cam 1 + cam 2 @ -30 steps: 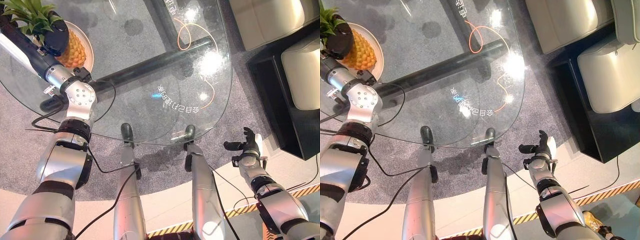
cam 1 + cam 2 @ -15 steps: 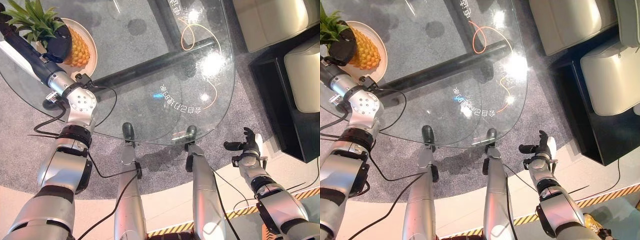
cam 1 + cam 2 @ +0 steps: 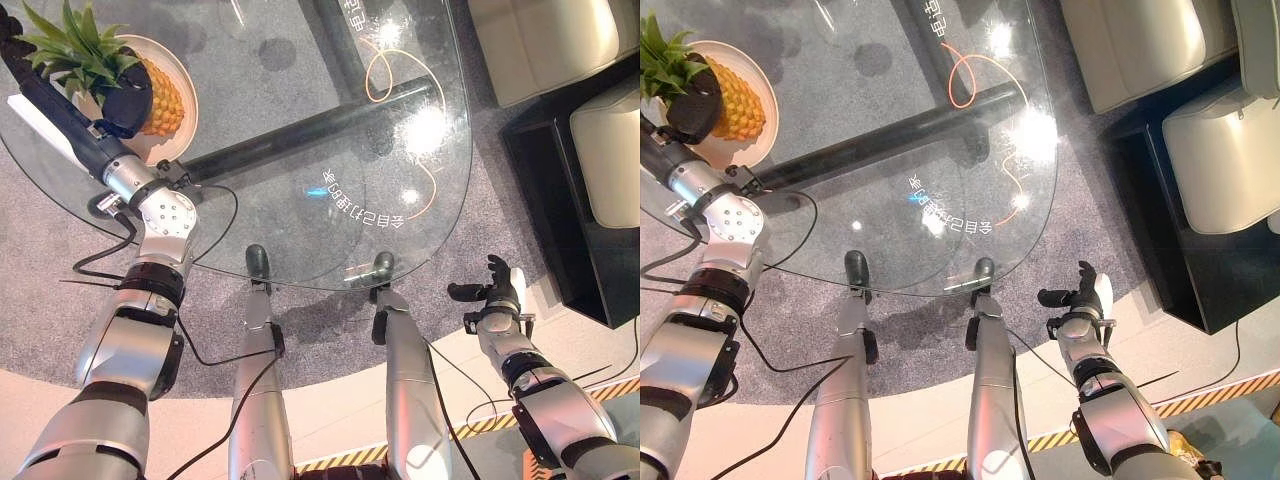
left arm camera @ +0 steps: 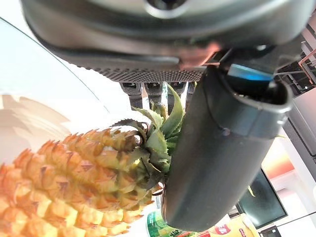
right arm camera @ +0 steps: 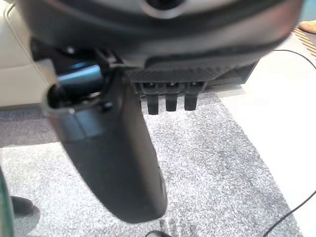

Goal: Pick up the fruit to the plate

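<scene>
A pineapple point(image 3: 165, 95) with a green crown lies on a pale round plate point(image 3: 190, 112) at the far left of the glass table point(image 3: 330, 130). My left hand point(image 3: 125, 100) rests over it where the crown meets the fruit. In the left wrist view the thumb point(image 4: 217, 148) stands against the crown's base beside the pineapple point(image 4: 64, 187), and the fingers reach out straight behind the leaves. My right hand point(image 3: 497, 290) hangs open, holding nothing, over the carpet off the table's near right edge.
A dark bar point(image 3: 300, 130) runs under the glass, with an orange cord loop point(image 3: 385, 70) past it. Pale cushioned seats point(image 3: 560, 40) and a black low stand point(image 3: 570, 210) sit at the right. Grey carpet surrounds the table.
The whole picture has shifted a little. My left hand has slid a little further over the pineapple's body, so less of the fruit shows. The right hand has stayed still.
</scene>
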